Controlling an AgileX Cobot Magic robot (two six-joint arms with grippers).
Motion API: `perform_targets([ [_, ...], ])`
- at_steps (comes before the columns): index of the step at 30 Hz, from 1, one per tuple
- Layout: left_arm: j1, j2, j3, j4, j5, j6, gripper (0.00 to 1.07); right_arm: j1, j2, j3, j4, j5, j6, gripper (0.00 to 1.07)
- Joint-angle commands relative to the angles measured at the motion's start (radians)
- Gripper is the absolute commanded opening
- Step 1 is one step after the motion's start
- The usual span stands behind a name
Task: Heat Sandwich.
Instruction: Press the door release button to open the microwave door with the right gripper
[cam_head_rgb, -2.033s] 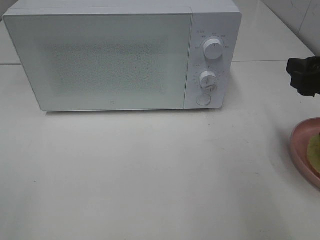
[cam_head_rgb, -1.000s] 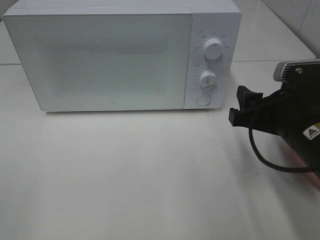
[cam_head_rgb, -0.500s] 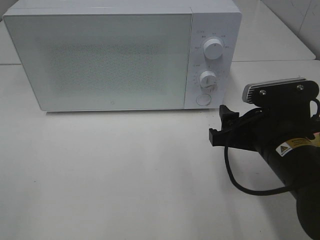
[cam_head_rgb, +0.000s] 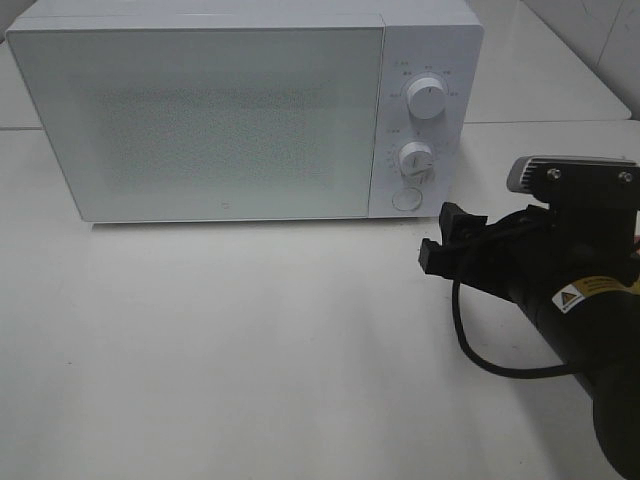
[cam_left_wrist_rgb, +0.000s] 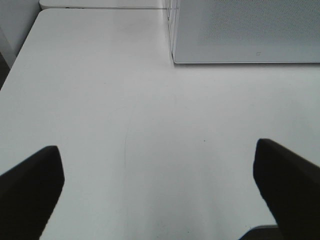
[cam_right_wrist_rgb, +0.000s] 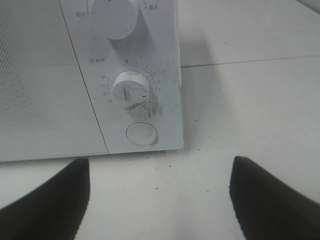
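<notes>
A white table (cam_head_rgb: 250, 350) fills all three views. A white microwave oven (cam_head_rgb: 240, 120) stands at its back, with the door (cam_head_rgb: 200, 120) shut. The right arm (cam_head_rgb: 590, 330) reaches in from the right of the high view and covers that side of the table. A black cable (cam_head_rgb: 490, 355) loops below it and a yellow warning label (cam_head_rgb: 585, 292) is stuck on its sleeve.

The right gripper (cam_head_rgb: 443, 238) hangs just in front of the oven's control panel (cam_head_rgb: 425, 60), close to it but not touching. Its fingers are spread wide with nothing between them.

Only the right wrist view shows the panel close up. It shows the upper knob (cam_right_wrist_rgb: 116, 20), the timer knob (cam_right_wrist_rgb: 131, 92) with its ring of numbers, and the round button (cam_right_wrist_rgb: 141, 134) beneath, with scuffs and dark specks around them.

Only the left wrist view shows the left gripper (cam_left_wrist_rgb: 160, 195). It is also spread wide and empty, over bare table near the oven's front corner, and a faint curved scratch (cam_left_wrist_rgb: 125, 130) marks the surface there.

The sandwich cannot be seen in any view, so where it lies cannot be told.
</notes>
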Motion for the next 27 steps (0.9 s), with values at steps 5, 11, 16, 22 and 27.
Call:
perform_targets([
  [5, 0.002, -0.023, 0.002, -0.006, -0.013, -0.001, 0.98, 0.004, -0.002, -0.006, -0.01, -0.018, 0.507, 0.73],
  [11, 0.002, -0.023, 0.002, -0.006, -0.013, -0.001, 0.98, 0.004, -0.002, -0.006, -0.013, 0.017, 0.901, 0.69],
  [16, 0.002, -0.023, 0.002, -0.006, -0.013, -0.001, 0.98, 0.004, -0.002, -0.006, -0.013, 0.073, 1.13, 0.6],
  [22, 0.002, -0.023, 0.002, -0.006, -0.013, -0.001, 0.98, 0.004, -0.002, -0.006, -0.013, 0.105, 1.261, 0.29],
  [27, 0.002, -0.023, 0.002, -0.006, -0.013, -0.001, 0.98, 0.004, -0.002, -0.006, -0.016, 0.124, 1.292, 0.0],
])
